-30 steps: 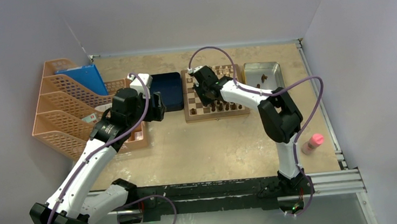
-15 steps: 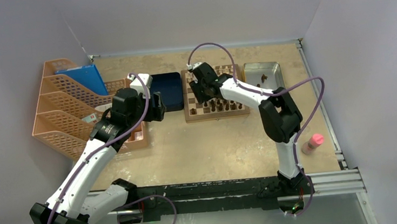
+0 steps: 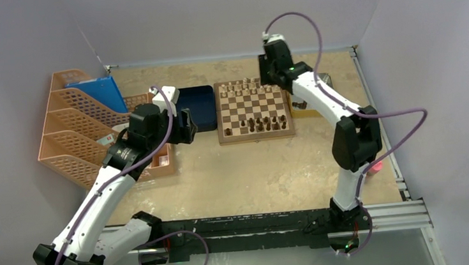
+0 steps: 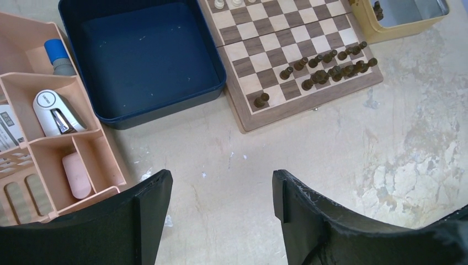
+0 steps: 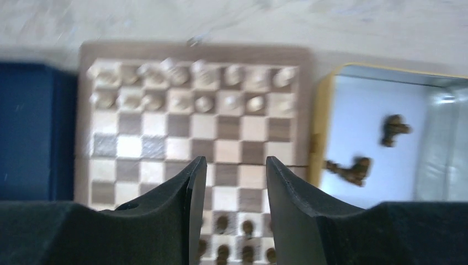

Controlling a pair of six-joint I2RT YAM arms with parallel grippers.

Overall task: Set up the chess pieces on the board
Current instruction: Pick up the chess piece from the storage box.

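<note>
Hovering my right claw (image 5: 233, 163) high, spread and empty so it's ready to grab, with the board (image 5: 193, 48) right below it and a few leftover chess pieces (image 5: 353, 168) off to its right in the metal tray (image 5: 364, 110).

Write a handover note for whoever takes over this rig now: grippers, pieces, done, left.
Left gripper: open, empty, above the table beside the board.
Right gripper: open, empty, raised near the board's far right corner.
Done: light pieces stand on the far two rows; most dark pieces on the near rows, with gaps.
Left: move the few in the tray onto the board.
</note>
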